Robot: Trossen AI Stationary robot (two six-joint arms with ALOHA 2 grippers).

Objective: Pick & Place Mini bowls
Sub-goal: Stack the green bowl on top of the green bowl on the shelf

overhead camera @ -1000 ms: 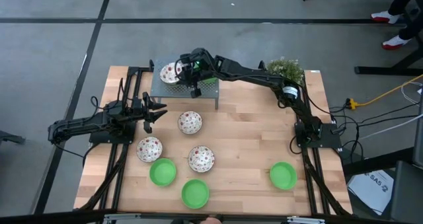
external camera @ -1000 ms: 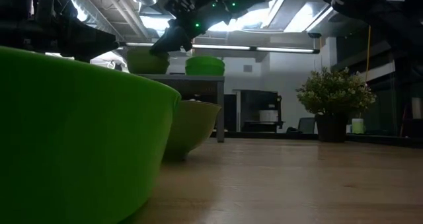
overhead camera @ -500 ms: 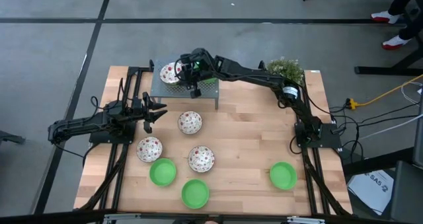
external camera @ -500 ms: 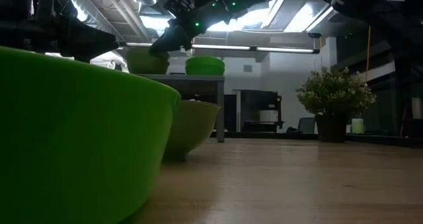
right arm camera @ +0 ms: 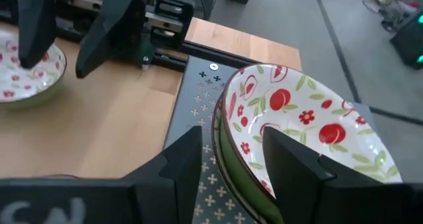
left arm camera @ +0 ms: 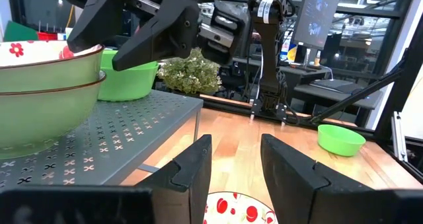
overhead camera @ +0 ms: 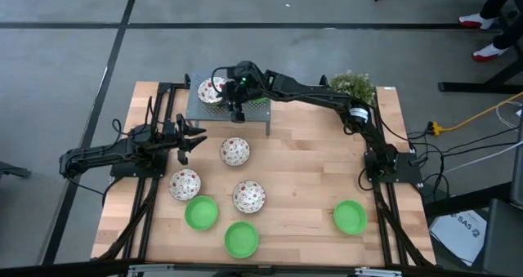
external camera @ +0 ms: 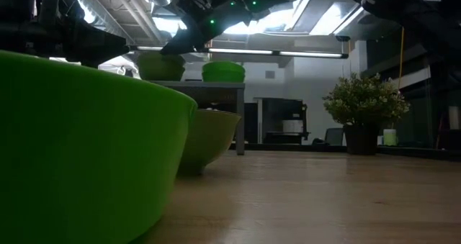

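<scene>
Right gripper (overhead camera: pixel 232 97) over grey shelf (overhead camera: pixel 257 109), fingers released beside stacked patterned bowl (overhead camera: pixel 212 90). We should lift straight clear, avoid nudging stack. Left gripper (overhead camera: pixel 193 138) open, waiting near table's left edge.

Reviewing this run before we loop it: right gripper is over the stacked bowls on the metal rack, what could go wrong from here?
1. The right gripper has open fingers straddling the rim of the patterned bowl, which is nested in another bowl; pulling away carelessly could snag the rim and drag the stack.
2. The stack sits near the corner of the perforated rack, so a nudge might tip it off.
3. The left gripper waits open beside the rack, close to the right gripper.
</scene>
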